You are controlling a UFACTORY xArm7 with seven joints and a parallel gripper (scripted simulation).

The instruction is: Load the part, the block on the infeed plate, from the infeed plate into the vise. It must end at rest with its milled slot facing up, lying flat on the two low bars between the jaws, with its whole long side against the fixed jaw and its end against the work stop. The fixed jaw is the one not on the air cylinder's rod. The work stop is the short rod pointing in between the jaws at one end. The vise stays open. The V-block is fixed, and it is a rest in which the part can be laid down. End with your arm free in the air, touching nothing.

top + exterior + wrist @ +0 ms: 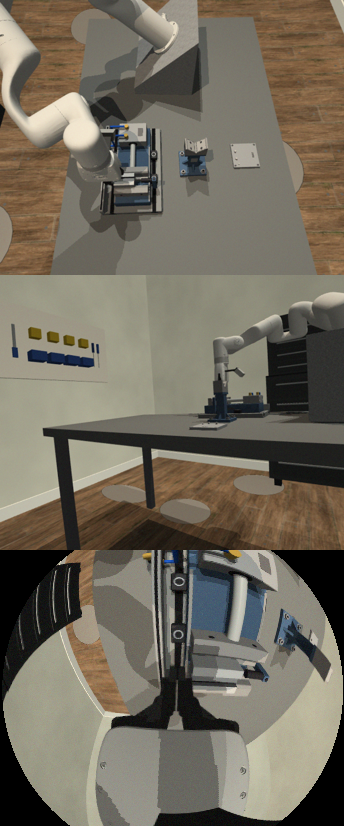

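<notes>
My jaws are clenched on nothing, positioned over the left side of the vise [130, 169]. The block [130, 190] lies in the vise, between its clamping faces, near the short stop rod [146, 179]. To the right on the bench [229, 85] stand the V-block [196, 145] and the bare infeed plate [244, 155].

My arm [43, 120]: plain white. Table [229, 214]: dark grey. Vise [137, 156]: blue bed, pale grey jaws, black rails. Hoses [114, 126]: blue, with yellow fittings [126, 126]. V-block [196, 145]: light grey on a blue base. Infeed plate [244, 155]: light grey. Floor [315, 85]: brown wood planks.
</notes>
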